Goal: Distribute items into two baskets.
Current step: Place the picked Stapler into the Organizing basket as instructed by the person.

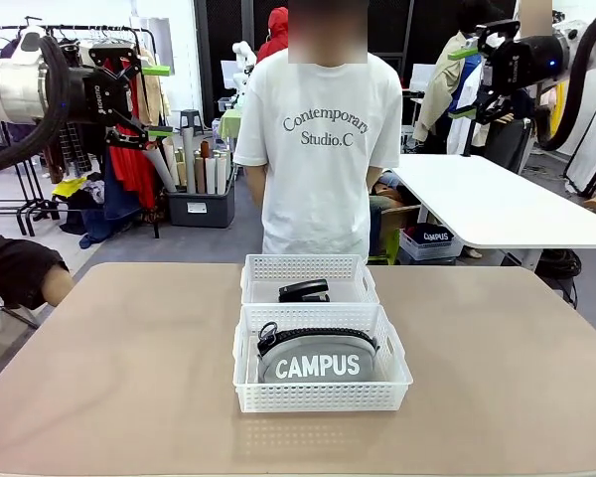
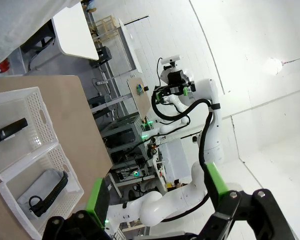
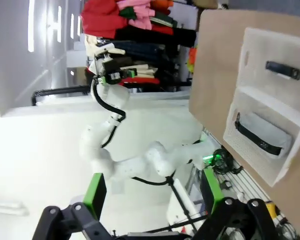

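Two white lattice baskets stand end to end at the table's middle. The near basket (image 1: 323,397) holds the grey CAMPUS pouch (image 1: 316,360). The far basket (image 1: 308,264) holds the black stapler (image 1: 304,291). My left gripper (image 1: 155,99) hangs high at the upper left, open and empty. My right gripper (image 1: 467,81) hangs high at the upper right, also open and empty. In the left wrist view my open left gripper (image 2: 157,192) is far from the stapler (image 2: 10,130) and pouch (image 2: 45,190). The right wrist view shows my open right gripper (image 3: 152,190), the stapler (image 3: 282,70) and the pouch (image 3: 262,135).
A person in a white T-shirt (image 1: 318,149) stands at the table's far edge, behind the baskets. Bare tan tabletop (image 1: 109,368) lies on both sides of the baskets. A white table (image 1: 497,199) and clothes racks stand farther back.
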{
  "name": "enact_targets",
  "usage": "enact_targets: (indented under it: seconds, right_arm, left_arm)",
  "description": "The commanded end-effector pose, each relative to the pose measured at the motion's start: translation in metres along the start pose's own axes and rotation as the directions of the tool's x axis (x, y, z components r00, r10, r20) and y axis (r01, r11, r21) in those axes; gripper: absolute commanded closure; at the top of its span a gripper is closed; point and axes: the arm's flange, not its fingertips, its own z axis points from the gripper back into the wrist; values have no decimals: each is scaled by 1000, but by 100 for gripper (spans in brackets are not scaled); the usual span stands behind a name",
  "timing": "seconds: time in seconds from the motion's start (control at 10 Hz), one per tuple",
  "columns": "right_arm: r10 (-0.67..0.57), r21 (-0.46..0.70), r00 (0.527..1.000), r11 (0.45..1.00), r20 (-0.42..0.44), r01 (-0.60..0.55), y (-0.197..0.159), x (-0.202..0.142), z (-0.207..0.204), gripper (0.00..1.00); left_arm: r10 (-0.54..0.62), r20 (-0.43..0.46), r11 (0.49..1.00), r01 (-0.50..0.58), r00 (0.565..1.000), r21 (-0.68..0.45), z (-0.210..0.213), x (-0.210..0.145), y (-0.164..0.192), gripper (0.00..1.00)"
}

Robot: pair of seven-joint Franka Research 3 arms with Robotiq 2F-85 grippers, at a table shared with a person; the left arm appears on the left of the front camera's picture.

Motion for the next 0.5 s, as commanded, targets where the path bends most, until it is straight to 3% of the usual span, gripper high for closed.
enact_targets:
  seconds: [0.0, 0.4]
  right_arm:
    - [-48, 94, 998, 994, 26, 46, -10, -18, 5, 0]
    - [15, 159, 997, 987, 80, -28, -37, -41, 28, 0]
  left_arm:
    - [1, -2, 1000, -1, 1000, -3, -1, 0, -2, 0]
    - [1, -2, 1000, -1, 1000, -3, -1, 0, -2, 0]
